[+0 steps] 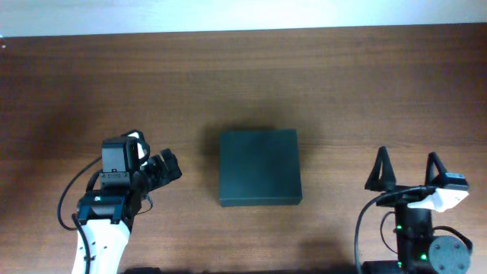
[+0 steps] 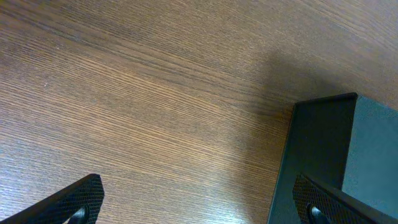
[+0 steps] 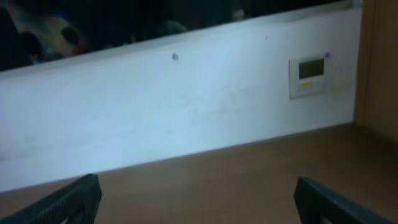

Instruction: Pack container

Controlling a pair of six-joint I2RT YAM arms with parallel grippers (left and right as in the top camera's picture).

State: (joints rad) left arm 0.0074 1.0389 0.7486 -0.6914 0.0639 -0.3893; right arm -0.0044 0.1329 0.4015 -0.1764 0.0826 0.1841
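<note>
The container (image 1: 259,167) is a dark green-black square box, lid shut, lying flat in the middle of the wooden table. Its left corner shows in the left wrist view (image 2: 323,149). My left gripper (image 1: 169,169) is open and empty, low over the table just left of the container, pointing at its left side; in the left wrist view (image 2: 199,202) its right finger is in front of the box's side. My right gripper (image 1: 407,169) is open and empty, near the front right of the table, apart from the container. In the right wrist view (image 3: 196,199) it faces the far wall.
The table (image 1: 243,84) is brown wood. A white wall (image 3: 186,106) with a small wall panel (image 3: 309,76) stands beyond the table's far edge. The right arm's base (image 1: 426,243) stands at the front right.
</note>
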